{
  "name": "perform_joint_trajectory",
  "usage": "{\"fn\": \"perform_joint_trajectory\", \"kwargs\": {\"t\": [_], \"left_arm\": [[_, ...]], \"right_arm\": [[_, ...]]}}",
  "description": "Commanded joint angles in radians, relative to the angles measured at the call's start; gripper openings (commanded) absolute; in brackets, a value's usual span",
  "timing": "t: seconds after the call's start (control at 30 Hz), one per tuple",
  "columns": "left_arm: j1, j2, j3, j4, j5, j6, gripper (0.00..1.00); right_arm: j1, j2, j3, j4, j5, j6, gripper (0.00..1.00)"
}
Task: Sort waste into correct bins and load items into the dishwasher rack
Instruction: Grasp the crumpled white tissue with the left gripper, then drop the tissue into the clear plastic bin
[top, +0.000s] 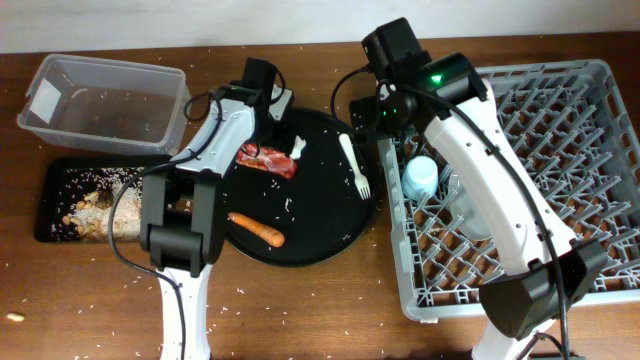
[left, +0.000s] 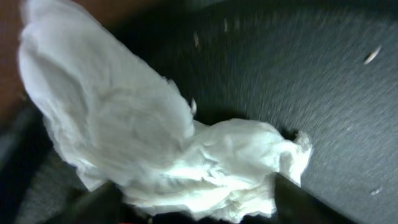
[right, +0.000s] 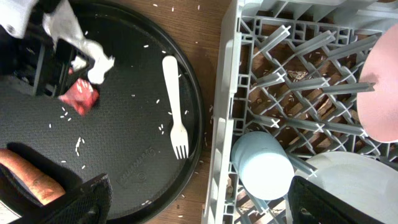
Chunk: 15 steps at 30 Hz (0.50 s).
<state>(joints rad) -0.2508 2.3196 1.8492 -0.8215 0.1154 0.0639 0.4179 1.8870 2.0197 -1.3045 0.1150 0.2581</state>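
Observation:
The crumpled white tissue lies on the large round black tray between the fingers of my left gripper, which are spread wide on either side of it. In the overhead view the left gripper is at the tray's back, the tissue beside it. The red snack wrapper, carrot and white fork lie on the tray. My right gripper is open and empty over the dishwasher rack's left rim. The blue cup, pink bowl and plate sit in the rack.
The clear tub stands at the back left. The shallow black tray in front of it holds rice and brown scraps. Loose rice is scattered on the round tray and the wooden table.

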Motion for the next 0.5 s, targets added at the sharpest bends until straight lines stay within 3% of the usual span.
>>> {"fn": "perform_joint_trajectory", "kwargs": {"t": [0.0, 0.03, 0.1, 0.2, 0.37, 0.47], "left_arm": [[-0.003, 0.032, -0.005, -0.029, -0.008, -0.008, 0.45], [-0.003, 0.032, -0.005, -0.029, -0.008, -0.008, 0.33], [-0.003, 0.031, -0.004, -0.03, -0.007, -0.008, 0.01], [0.002, 0.013, 0.077, -0.115, -0.007, -0.008, 0.0], [0.121, -0.048, 0.567, -0.403, -0.015, -0.008, 0.0], [0.238, -0.048, 0.657, -0.425, -0.16, -0.012, 0.01]], "right_arm": [[0.0, -0.001, 0.01, -0.002, 0.018, 0.0, 0.89], [0.0, -0.001, 0.01, -0.002, 0.017, 0.0, 0.89], [0.0, -0.001, 0.01, -0.002, 0.017, 0.0, 0.89], [0.0, -0.001, 0.01, -0.009, 0.018, 0.0, 0.89], [0.0, -0.001, 0.01, -0.005, 0.021, 0.0, 0.89], [0.0, -0.001, 0.01, -0.005, 0.021, 0.0, 0.89]]}}
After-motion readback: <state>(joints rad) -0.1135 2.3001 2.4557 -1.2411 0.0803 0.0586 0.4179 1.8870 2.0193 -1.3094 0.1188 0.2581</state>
